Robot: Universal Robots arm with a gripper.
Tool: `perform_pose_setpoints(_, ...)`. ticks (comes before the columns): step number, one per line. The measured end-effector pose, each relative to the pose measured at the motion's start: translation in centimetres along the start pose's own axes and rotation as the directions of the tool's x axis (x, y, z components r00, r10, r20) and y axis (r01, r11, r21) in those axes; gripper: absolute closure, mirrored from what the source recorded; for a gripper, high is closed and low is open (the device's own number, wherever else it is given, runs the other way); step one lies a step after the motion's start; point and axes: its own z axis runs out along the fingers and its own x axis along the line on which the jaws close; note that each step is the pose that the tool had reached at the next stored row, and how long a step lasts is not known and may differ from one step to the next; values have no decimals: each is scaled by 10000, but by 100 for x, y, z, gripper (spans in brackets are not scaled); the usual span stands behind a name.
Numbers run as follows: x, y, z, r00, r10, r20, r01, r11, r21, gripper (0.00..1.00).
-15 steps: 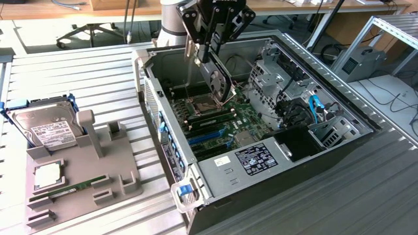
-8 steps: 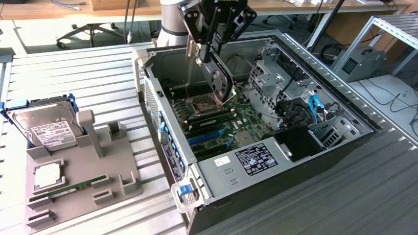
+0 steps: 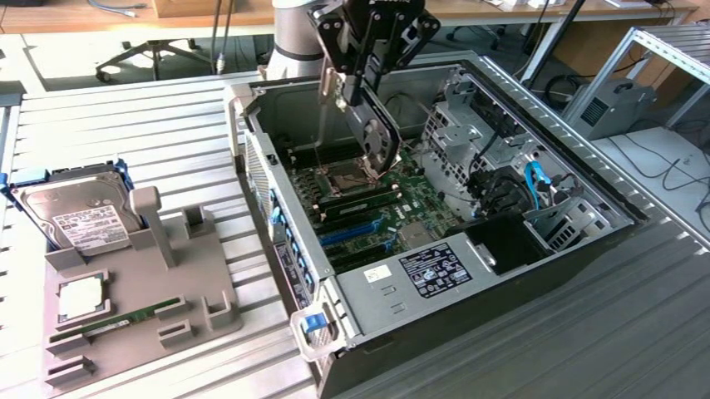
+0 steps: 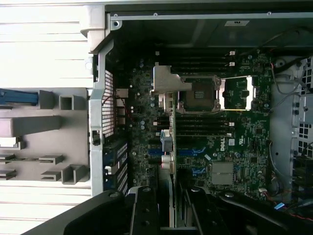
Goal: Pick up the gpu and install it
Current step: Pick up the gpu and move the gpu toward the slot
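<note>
Lab: office chair point(image 3: 142, 51), wooden desks point(image 3: 66, 15), aluminium-slat workbench point(image 3: 133, 116).

The gpu point(image 3: 375, 137) upright above motherboard point(image 3: 427, 208).

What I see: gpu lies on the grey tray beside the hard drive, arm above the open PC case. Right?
No. The gpu is not on the grey tray: the jaws hold it edge-down above the motherboard in the open PC case, as the exterior view shows. The hard drive does stand on the tray, and the arm is above the case.
</note>
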Motion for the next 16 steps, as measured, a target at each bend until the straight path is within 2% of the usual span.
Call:
perform_pose_setpoints(11,-74,0,-3,10000,0,0,0,10000,0,73)
perform_pose_setpoints(16,-150,-1,-7,10000,0,0,0,10000,0,73)
